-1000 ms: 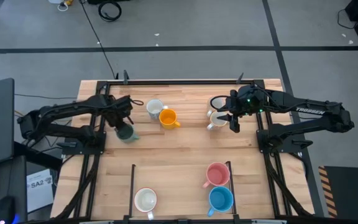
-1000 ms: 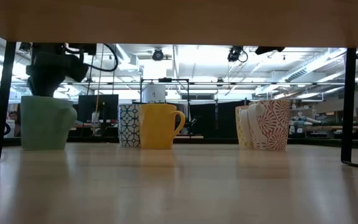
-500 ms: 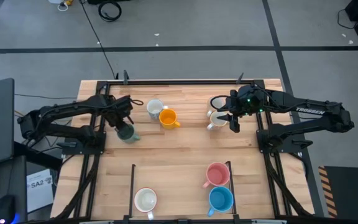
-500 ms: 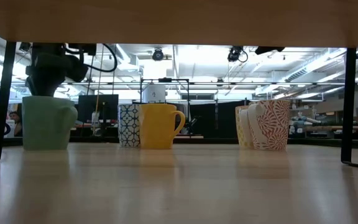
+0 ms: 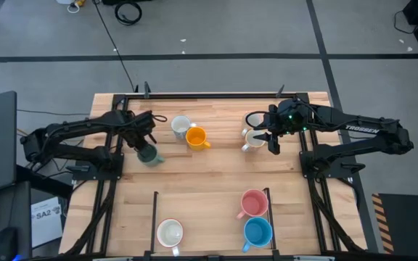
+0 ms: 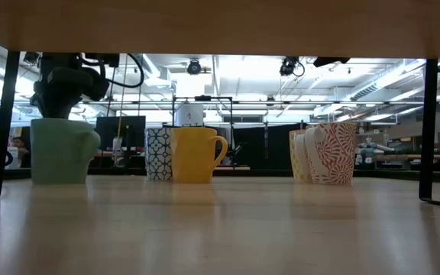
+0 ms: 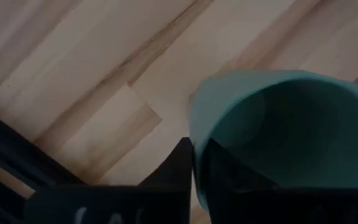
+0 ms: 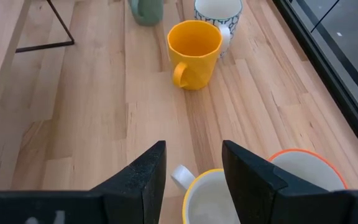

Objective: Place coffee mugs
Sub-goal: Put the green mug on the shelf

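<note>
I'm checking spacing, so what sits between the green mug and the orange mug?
In the high view, a white patterned mug sits partly between the green mug and the orange mug, touching the orange one; otherwise bare table.

Left end effector (image 5: 145,143) closed on something (fingers pinching its rim); right end effector (image 5: 272,138) hovers, fingers spread.

Bright ceiling lights glare behind the orange mug (image 6: 195,154) in the low view, while the green mug (image 7: 284,134) looks blurred close up
</note>
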Controlling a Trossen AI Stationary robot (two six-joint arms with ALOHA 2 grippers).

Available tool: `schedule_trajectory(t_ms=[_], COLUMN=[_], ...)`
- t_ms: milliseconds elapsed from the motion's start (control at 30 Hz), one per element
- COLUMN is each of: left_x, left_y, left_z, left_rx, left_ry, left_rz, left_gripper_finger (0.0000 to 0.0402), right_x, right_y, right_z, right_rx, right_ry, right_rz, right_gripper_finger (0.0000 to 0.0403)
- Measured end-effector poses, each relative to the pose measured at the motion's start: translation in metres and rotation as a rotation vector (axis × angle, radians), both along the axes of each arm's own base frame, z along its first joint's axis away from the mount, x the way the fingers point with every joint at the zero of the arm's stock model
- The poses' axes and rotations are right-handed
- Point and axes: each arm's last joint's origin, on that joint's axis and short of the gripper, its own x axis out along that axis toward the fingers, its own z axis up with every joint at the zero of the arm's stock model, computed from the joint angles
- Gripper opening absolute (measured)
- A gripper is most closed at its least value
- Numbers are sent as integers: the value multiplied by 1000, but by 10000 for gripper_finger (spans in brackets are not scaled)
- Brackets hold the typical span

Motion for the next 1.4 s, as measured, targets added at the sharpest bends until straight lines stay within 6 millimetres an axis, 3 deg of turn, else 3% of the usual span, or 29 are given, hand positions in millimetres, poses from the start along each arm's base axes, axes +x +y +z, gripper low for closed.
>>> schedule_trajectory(t_ms=[133, 267, 400, 733, 1000, 1167, 1400], left_x=[1, 7, 15, 23, 26, 46, 96], left_y=[1, 4, 8, 9, -13, -31, -57], left_z=[2, 19, 54, 165, 216, 239, 257], left_rx=[6, 40, 89, 241, 243, 203, 150], left_ry=[-6, -46, -130, -474, -657, -727, -742], left_rz=[-11, -36, -70, -91, -117, -202, -341], left_gripper_finger=[20, 20, 20, 20, 20, 20, 20], right_x=[0, 0, 0, 0, 0, 0, 0], right_y=[0, 0, 0, 0, 0, 0, 0], right_z=[0, 0, 0, 0, 0, 0, 0], right_rx=[-1, -1, -1, 0, 0, 0, 1], right_ry=[0, 0, 0, 0, 0, 0, 0], right_rz=[0, 1, 1, 0, 0, 0, 0], right_gripper_finger=[162, 163, 162, 162, 162, 162, 163])
